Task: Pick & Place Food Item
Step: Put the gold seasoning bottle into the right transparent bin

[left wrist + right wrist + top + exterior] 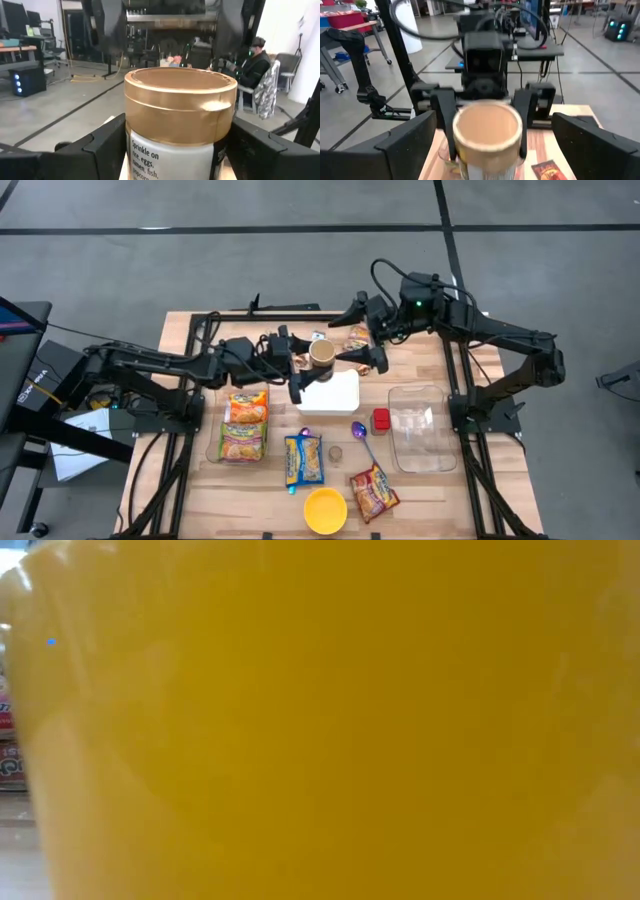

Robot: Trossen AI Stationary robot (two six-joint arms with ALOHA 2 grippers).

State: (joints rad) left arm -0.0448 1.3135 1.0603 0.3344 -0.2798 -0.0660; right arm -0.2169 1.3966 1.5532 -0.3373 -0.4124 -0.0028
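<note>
My left tool (303, 367) grips the gold-lidded jar (322, 355); my right tool (368, 357), open, faces it just beside.

A: Operator here. What surface do I have?
B: I see a wooden table (200, 490). Reference: the white tray (330, 392) at centre.
A: Items on the table?
B: Noodle packets (244, 426) left of the tray, clear container (420, 428) right, yellow bowl (325, 510) and purple spoon (362, 438) nearer the front edge.
</note>
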